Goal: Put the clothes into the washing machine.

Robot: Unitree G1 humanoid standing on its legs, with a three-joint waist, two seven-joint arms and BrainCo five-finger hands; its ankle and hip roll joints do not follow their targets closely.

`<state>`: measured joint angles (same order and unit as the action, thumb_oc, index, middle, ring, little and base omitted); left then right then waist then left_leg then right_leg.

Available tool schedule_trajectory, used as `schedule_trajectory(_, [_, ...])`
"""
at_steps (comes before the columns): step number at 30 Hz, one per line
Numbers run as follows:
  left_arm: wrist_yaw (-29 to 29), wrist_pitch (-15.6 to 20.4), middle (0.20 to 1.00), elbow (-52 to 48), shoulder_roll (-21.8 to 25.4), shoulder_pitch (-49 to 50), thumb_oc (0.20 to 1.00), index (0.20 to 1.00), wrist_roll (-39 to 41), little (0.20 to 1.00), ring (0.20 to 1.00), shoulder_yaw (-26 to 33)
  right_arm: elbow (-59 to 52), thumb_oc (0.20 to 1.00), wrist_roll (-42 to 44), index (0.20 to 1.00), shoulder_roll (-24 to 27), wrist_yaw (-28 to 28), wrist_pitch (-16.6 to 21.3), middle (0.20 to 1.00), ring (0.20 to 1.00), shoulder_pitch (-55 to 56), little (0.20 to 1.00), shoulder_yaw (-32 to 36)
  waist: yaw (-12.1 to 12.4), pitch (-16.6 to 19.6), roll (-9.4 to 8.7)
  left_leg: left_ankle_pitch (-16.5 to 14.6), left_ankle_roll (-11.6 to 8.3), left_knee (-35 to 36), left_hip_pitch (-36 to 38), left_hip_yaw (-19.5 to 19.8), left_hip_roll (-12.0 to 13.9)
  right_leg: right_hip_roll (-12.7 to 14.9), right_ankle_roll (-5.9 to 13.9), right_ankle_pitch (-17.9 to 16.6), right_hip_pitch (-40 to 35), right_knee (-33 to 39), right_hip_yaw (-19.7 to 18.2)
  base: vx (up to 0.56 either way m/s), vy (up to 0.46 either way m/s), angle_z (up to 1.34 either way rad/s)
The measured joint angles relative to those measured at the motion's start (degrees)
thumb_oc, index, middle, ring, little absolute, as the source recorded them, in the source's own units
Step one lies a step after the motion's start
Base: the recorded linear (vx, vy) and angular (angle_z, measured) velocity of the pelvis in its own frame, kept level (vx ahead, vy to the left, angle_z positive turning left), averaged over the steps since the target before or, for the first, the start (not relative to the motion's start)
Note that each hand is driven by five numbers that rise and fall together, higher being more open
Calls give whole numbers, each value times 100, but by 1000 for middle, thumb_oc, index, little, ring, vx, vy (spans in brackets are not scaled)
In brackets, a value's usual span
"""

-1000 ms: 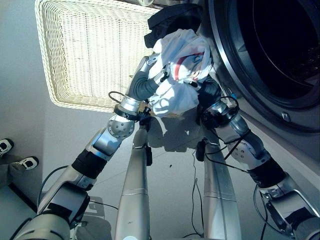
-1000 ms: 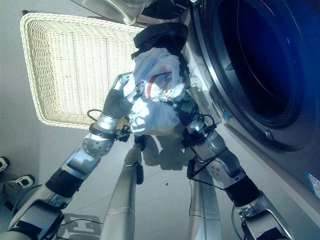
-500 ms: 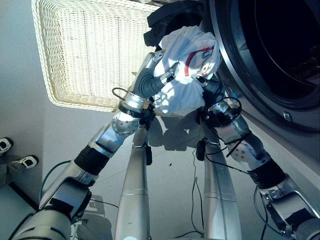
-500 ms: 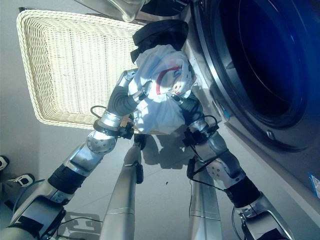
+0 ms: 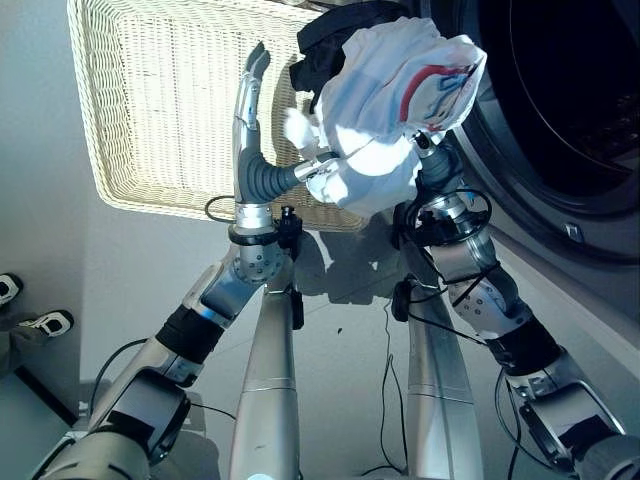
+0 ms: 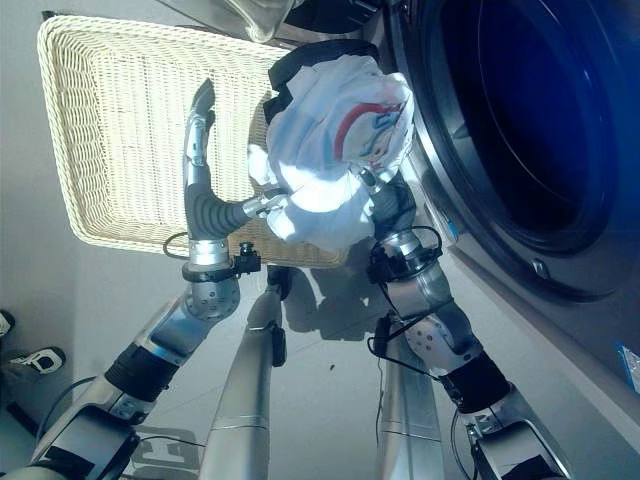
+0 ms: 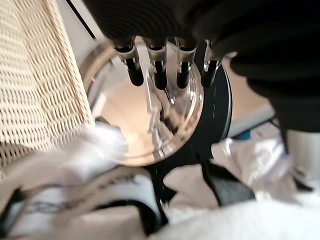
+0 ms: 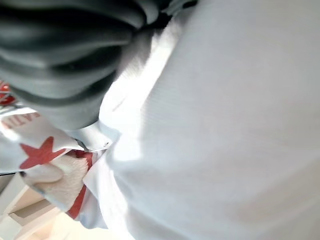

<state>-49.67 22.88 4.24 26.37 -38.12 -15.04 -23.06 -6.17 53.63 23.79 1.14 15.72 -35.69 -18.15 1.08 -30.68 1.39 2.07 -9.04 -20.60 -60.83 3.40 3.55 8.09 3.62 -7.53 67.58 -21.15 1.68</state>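
Clothes (image 5: 395, 110), a white bundle, sat on the right hand (image 5: 425, 150), fingers buried so I couldn't tell its grip. Left hand (image 5: 250, 90) was straight-fingered beside it, holding nothing. Washing machine (image 5: 560, 110) drum was just past; I'd push deep, clearing the rim.

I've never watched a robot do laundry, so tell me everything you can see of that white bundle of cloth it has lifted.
The white garment is a crumpled bundle of soft, thin-looking fabric with a red and blue print on one side. It is held up off the floor at the rim of the washing machine's opening, over the corner of the wicker basket. The right hand carries it from below, mostly hidden by the cloth. The left hand stands beside it with fingers straight. A dark garment lies just behind.
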Motion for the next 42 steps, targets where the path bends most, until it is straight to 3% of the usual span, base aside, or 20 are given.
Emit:
schedule_trajectory(7, [-443, -12, 1000, 218, -42, 79, 1000, 1000, -16, 1000, 1000, 289, 4, 200, -7, 200, -45, -196, 329, 200, 200, -11, 200, 271, -10, 0, -1, 0, 1, -22, -4, 3, -5, 6, 0, 0, 0, -17, 1, 0, 0, 0])
schedule_trajectory(14, [-435, -242, 1000, 1107, 0, -134, 1000, 1000, 358, 1000, 1000, 391, 543, 200, 4, 200, -44, -625, 543, 200, 200, -111, 200, 637, -29, -1, -2, -6, -4, -78, -8, 6, 0, 4, 0, -2, -7, -50, 2, 0, 0, 0])
schedule_trajectory(20, [-432, -238, 1000, 2503, -13, -254, 1000, 1000, 1415, 1000, 1000, 395, 2048, 200, 597, 200, 132, -1328, 681, 200, 200, -401, 200, 1202, -49, -3, -11, -14, -3, -99, -22, 10, 9, 0, 6, -6, -36, -12, 19, 0, 0, 0])
schedule_trajectory(25, [-442, -231, 1000, 3068, 12, -435, 1000, 1000, 1618, 1000, 1000, 305, 2862, 200, 1077, 200, 317, -1616, 673, 200, 200, -651, 200, 1307, -166, -8, -29, -32, 18, -102, -91, 17, 14, -7, 15, -59, -33, 109, 36, -1, 3, -1])
schedule_trajectory(29, [-425, -224, 1000, 3762, 54, -901, 1000, 1000, 1986, 1000, 1000, -17, 4195, 200, 1391, 200, 662, -1665, 177, 200, 200, -1262, 200, 1168, -193, -3, -43, -44, 14, -93, -98, 12, 25, -19, 12, -78, -35, 149, 38, -1, 1, -1])
schedule_trajectory(31, [-365, -220, 1000, 3811, 296, -1054, 1000, 1000, 2258, 1000, 1000, -76, 4584, 200, 1537, 200, 809, -1775, -522, 200, 200, -1701, 200, 743, -314, 28, -172, -51, 5, -112, -79, 21, 39, -34, 2, -84, -70, 162, 45, 0, 0, 0])
schedule_trajectory(35, [-276, -183, 1000, 3817, 423, -1158, 1000, 1000, 2379, 1000, 1000, -304, 5046, 200, 1867, 200, 979, -2072, -889, 200, 200, -2248, 200, 478, -297, 27, -176, -70, 8, -200, -73, 38, 45, -40, 7, -121, -143, 197, 52, 0, 0, 0])
schedule_trajectory(37, [-202, -63, 1000, 3815, 427, -1126, 1000, 1000, 2379, 1000, 1000, -347, 5308, 200, 2032, 200, 996, -2501, -778, 200, 200, -2472, 200, 418, -181, 28, -176, -99, 6, -272, -106, 60, 48, -53, 39, -168, -179, 275, 57, -2, -17, -3])
schedule_trajectory(40, [-206, 12, 1000, 3716, 487, -898, 1000, 1000, 2371, 1000, 1000, -347, 5217, 200, 2000, 200, 1001, -3384, -314, 200, 200, -2594, 200, 386, -92, 28, -177, -114, 37, -290, -231, 75, 41, -64, 106, -221, -167, 466, 58, -10, -1, -2])
schedule_trajectory(41, [-221, 29, 1000, 3657, 553, -686, 1000, 1000, 2369, 1000, 1000, -354, 5083, 200, 1868, 200, 1029, -4013, -39, 200, 200, -2634, 200, 386, -11, 27, -178, -104, 62, -295, -328, 80, 19, -63, 164, -259, -130, 592, 41, 0, 0, 0])
schedule_trajectory(42, [-244, 33, 1000, 3656, 596, -582, 1000, 1000, 2372, 1000, 1000, -366, 5078, 200, 1765, 200, 1031, -4290, 82, 200, 200, -2686, 200, 386, 10, 27, -178, -97, 73, -297, -374, 81, 5, -60, 185, -273, -106, 629, 26, -13, 25, 3])
